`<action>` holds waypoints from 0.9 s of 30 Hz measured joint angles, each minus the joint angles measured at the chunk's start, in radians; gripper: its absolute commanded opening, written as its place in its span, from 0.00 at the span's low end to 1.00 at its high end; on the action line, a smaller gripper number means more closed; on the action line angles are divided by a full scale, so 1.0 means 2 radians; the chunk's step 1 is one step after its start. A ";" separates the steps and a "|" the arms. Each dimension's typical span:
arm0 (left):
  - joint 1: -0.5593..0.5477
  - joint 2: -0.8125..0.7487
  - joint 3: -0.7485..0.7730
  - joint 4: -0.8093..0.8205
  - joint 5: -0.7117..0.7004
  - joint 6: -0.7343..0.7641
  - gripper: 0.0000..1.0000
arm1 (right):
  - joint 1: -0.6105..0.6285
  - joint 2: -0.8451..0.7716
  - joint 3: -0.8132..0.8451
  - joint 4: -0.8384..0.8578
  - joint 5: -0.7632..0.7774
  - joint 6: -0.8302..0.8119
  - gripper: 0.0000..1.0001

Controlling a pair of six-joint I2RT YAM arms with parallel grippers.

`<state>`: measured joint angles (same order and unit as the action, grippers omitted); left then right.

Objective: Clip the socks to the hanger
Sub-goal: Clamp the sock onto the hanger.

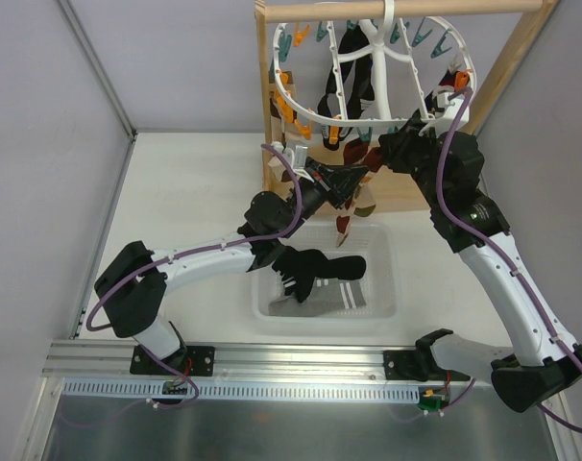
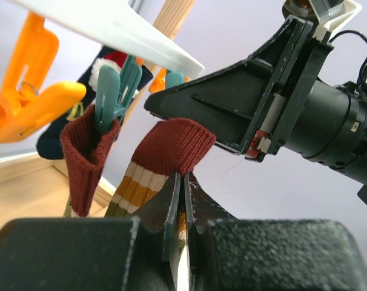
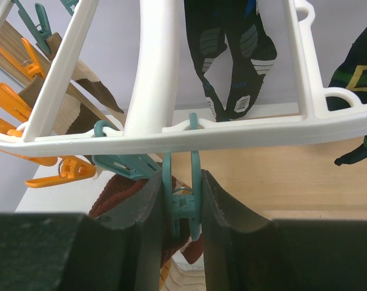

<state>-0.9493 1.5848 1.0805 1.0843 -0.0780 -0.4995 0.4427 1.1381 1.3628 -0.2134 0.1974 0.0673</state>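
The white ring hanger (image 1: 301,110) hangs from the wooden stand, with several socks clipped to it. My left gripper (image 1: 344,187) is shut on the cuff of a dark red striped sock (image 2: 177,142) and holds it up just under the hanger rim (image 2: 123,30). The sock's foot dangles below (image 1: 347,223). My right gripper (image 1: 395,146) is shut on a teal clothespin (image 3: 186,194) that hangs from the rim (image 3: 232,136), its fingers squeezing the pin from both sides. It also shows in the left wrist view, right above the held cuff. A matching dark red sock (image 2: 83,151) hangs clipped in a neighbouring teal pin (image 2: 117,85).
The wooden stand frame (image 1: 502,77) stands behind the hanger. A white basket (image 1: 387,288) below holds a black sock (image 1: 320,269) and more. Orange pins (image 2: 32,103) and black socks (image 3: 232,54) hang nearby.
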 measured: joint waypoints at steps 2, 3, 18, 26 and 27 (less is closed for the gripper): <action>0.000 0.005 0.000 0.002 0.004 -0.009 0.00 | 0.000 0.000 -0.001 0.000 0.000 0.000 0.01; 0.000 0.008 0.000 0.004 0.006 -0.012 0.00 | 0.000 0.000 -0.001 0.000 0.000 0.001 0.01; 0.001 0.022 0.001 0.012 0.013 -0.032 0.00 | 0.000 -0.009 -0.002 0.000 -0.002 0.008 0.01; 0.001 0.023 0.001 0.027 0.013 -0.032 0.00 | 0.000 -0.009 -0.003 0.000 -0.002 0.009 0.01; 0.001 0.022 0.001 0.028 0.013 -0.032 0.00 | 0.000 -0.009 -0.003 0.000 -0.002 0.009 0.01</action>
<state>-0.9474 1.6295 1.0824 1.1408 -0.0517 -0.5644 0.4431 1.1194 1.3571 -0.2131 0.1940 0.0860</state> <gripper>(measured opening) 0.010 0.286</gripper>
